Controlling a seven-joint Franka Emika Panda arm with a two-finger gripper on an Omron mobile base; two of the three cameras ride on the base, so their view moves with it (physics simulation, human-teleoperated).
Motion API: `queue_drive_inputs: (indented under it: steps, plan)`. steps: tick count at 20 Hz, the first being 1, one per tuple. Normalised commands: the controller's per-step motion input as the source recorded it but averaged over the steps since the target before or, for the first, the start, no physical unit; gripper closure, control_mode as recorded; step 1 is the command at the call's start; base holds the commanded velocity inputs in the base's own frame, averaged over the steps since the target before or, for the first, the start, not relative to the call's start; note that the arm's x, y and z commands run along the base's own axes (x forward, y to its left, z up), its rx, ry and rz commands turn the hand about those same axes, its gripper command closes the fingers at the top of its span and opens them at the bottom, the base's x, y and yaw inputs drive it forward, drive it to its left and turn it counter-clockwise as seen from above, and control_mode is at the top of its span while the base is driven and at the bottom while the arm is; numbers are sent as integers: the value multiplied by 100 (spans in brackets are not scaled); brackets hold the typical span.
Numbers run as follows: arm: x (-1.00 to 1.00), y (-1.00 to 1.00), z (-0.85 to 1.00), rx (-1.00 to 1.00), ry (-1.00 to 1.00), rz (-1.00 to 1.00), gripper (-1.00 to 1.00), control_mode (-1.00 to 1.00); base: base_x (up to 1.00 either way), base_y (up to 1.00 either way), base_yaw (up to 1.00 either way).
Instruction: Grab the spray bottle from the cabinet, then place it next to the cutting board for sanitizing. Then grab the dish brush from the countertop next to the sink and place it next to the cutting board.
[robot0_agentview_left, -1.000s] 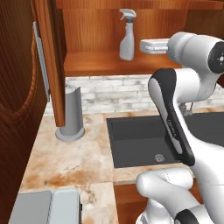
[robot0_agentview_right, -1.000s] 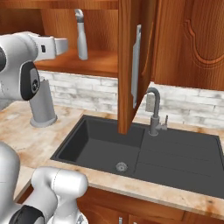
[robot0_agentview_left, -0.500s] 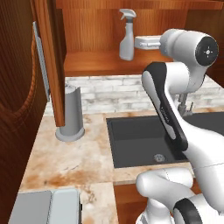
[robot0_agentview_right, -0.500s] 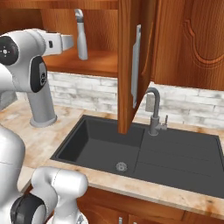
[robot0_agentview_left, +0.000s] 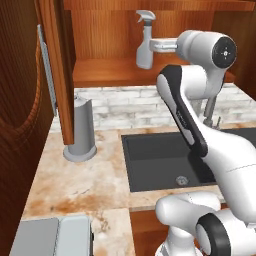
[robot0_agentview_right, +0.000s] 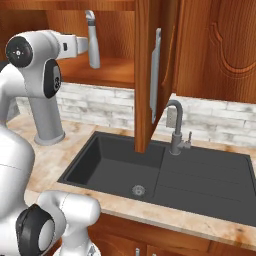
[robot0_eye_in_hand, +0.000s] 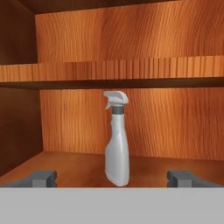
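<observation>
**Gripper at open cabinet, spray bottle straight ahead on lower shelf**

The cabinet (robot0_agentview_left: 125, 75) stands open. In the hand view the compartment ahead of the gripper (robot0_eye_in_hand: 111, 178) is bounded by the wooden shelf (robot0_eye_in_hand: 112, 70) above, the cabinet floor below, a side wall off to the hand's left and the back panel behind the bottle. Bare floor lies on both sides of the bottle.

The open door (robot0_agentview_right: 150, 75) hangs to the hand's right in the right base view, its silver bar handle (robot0_agentview_right: 156, 75) facing away from the opening, well apart from the wrist. A second door leaf (robot0_agentview_left: 52, 75) stands at the other side of the opening in the left base view.

The fingers (robot0_eye_in_hand: 43, 178) are spread wide at the lower corners of the hand view, with nothing between them.

The spray bottle (robot0_eye_in_hand: 117, 140) stands upright on the cabinet floor, directly ahead of the hand and centred between the fingertips, its nozzle turned to the hand's left. It is beyond the tips, not touching them. In the left base view the bottle (robot0_agentview_left: 145, 42) sits just beside the end of the hand.

Below lie the sink (robot0_agentview_right: 165, 175), the faucet (robot0_agentview_right: 176, 127), the countertop (robot0_agentview_left: 75, 185) and a grey cylinder (robot0_agentview_left: 82, 130).
</observation>
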Motion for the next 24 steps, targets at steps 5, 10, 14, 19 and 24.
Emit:
queue_drive_inputs:
  steps: [5,10,14,19,24]
  plan:
    - [29,0,0,0,0,0,-100,-100,0,0,0]
    - [42,0,0,0,0,0,-100,-100,0,0,0]
    - [53,0,0,0,0,0,-100,-100,0,0,0]
    - [45,0,0,0,-1,0,-100,-100,0,0,0]
    - [30,0,-1,0,-1,0,-100,-100,0,0,0]
